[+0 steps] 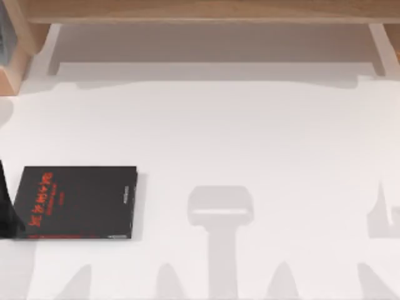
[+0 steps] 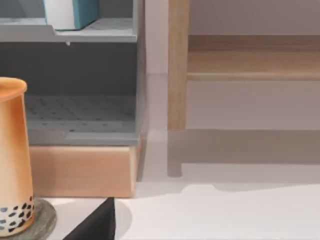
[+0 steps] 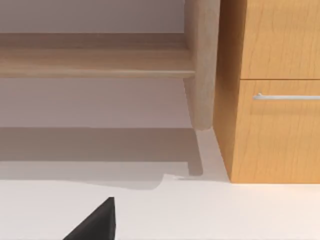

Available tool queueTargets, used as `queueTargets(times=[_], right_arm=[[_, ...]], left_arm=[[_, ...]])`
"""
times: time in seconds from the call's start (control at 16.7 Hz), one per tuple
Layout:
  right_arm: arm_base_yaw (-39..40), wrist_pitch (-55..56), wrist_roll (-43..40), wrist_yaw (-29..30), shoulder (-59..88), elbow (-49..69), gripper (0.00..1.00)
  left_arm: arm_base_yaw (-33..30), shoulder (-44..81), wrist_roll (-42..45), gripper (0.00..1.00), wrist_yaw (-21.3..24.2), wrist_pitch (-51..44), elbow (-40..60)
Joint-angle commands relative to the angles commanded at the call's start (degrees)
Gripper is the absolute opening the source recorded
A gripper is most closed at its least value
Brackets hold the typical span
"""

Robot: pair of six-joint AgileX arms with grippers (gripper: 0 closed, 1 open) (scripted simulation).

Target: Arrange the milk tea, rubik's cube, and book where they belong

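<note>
The milk tea (image 2: 12,160), an orange cup with dark pearls at its base, stands upright on a grey round coaster (image 2: 44,220) in front of a grey shelf unit (image 2: 80,112). A box-like thing, cyan with a white strip, stands in that unit's upper compartment. A black part of my left gripper (image 2: 97,225) juts in close by the coaster, apart from the cup. My right gripper (image 3: 95,222) hangs over bare white table near a wooden drawer cabinet (image 3: 275,125). The rubik's cube is out of view.
A black book with red characters (image 1: 75,201) lies flat at the table's left. A black sliver (image 1: 5,206) sits beside it at the left edge. A long wooden shelf (image 1: 206,12) on legs spans the back. The drawer has a metal handle (image 3: 287,96).
</note>
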Motion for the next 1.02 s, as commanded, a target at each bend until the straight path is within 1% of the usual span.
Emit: queueTargets(times=[0.36,0.54,0.78,1.02], right_arm=[[-0.2,-0.5,-0.1,0.0,0.6,0.5,1.00],[-1.7,-4.5,-0.9,0.0,6.0,5.6,1.00],[-5.5,-14.5,-2.8,0.0,21.6,19.0,1.00],[-10.4,-27.4,-5.2,0.0,45.0,36.3,1.00]], left_arm=[[0.0,0.0,0.0,1.00,0.0,0.0,0.0],[0.0,0.0,0.0,1.00,0.0,0.0,0.0],[0.0,0.0,0.0,1.00,0.0,0.0,0.0],[0.0,0.0,0.0,1.00,0.0,0.0,0.0]])
